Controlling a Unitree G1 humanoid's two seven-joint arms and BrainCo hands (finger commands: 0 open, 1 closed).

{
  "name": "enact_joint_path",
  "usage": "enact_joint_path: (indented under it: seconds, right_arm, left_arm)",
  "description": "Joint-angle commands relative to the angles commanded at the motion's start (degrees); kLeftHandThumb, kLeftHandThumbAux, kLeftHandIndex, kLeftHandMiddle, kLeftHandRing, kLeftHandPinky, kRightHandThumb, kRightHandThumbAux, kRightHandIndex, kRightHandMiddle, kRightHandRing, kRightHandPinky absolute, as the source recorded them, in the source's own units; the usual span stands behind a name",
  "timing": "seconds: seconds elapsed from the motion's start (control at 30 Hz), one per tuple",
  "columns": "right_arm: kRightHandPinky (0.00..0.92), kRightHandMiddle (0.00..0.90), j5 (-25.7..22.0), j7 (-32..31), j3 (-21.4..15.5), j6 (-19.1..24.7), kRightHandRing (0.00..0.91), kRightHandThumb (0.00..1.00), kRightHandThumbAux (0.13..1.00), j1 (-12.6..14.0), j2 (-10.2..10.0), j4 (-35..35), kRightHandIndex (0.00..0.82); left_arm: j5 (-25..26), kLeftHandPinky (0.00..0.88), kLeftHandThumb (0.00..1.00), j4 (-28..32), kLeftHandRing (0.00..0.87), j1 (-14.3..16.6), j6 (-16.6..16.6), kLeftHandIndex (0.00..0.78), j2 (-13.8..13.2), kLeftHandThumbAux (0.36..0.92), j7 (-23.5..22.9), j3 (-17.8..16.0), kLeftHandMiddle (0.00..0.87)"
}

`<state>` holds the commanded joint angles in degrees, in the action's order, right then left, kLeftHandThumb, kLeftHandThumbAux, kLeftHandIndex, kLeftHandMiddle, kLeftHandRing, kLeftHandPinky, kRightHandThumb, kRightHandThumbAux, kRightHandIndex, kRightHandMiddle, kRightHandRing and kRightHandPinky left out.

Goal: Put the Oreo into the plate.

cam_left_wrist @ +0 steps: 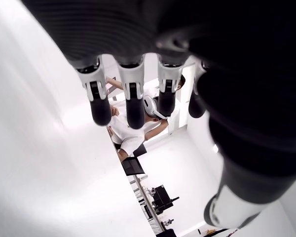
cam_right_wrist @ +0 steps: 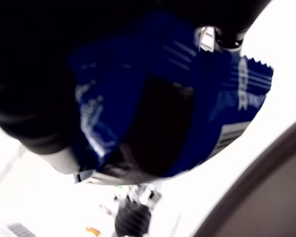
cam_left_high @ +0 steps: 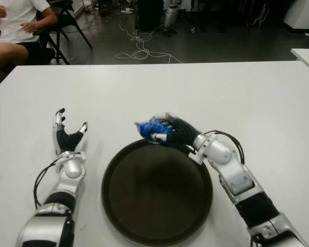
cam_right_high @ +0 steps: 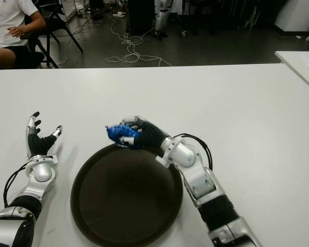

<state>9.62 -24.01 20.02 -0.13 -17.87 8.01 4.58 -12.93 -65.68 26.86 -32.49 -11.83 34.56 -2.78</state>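
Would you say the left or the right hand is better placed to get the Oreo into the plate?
Right. The right hand already grips the blue Oreo pack at the plate's far rim. The left hand is open on the plate's left side, holding nothing.

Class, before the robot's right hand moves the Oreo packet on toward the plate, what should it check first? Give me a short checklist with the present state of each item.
1. Oreo packet gripped by the right hand: ok, its fingers are wrapped around the blue packet in the right wrist view.
2. Packet over the plate: not ok, it shows at the plate's far rim, mostly above the table.
3. Plate free to receive it: ok, nothing shows in it.
4. Left hand out of the way: ok, it shows left of the plate, fingers open, holding nothing.
5. Packet clear of the rim in height: cannot tell.
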Motion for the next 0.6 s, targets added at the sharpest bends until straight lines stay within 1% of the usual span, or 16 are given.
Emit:
enact_joint_path:
  seconds: [0.17, 0.43, 0.6]
  right_arm:
    - [0.821, 0.822, 0.3, -0.4, 0.5, 0.4, 0.824, 0.697, 0.723, 0.2, 0.5, -1.0, 0.44]
    - [0.829, 0.826, 2.5, -2.0, 2.1, -0.9, 0.831, 0.697, 0.724, -0.2, 2.7, -1.6, 0.439]
    - [0.824, 0.821, 2.3, -3.0, 2.4, -0.8, 0.828, 0.697, 0.725, -0.2, 3.4, -2.2, 0.439]
  left_arm:
    - [-0.3, 0.113, 0.219, 0.1, 0.084, 0.0, 0.0, 0.086, -0.2, 0.774, -0.1, 0.3, 0.077]
    - [0.6, 0.121, 0.253, 0.3, 0.074, -0.1, -0.6, 0.097, 0.0, 0.787, -1.1, 0.0, 0.062]
    - [1.1, 0.125, 0.261, 0.3, 0.076, -0.1, -0.5, 0.1, 0.0, 0.791, -1.6, -0.5, 0.064]
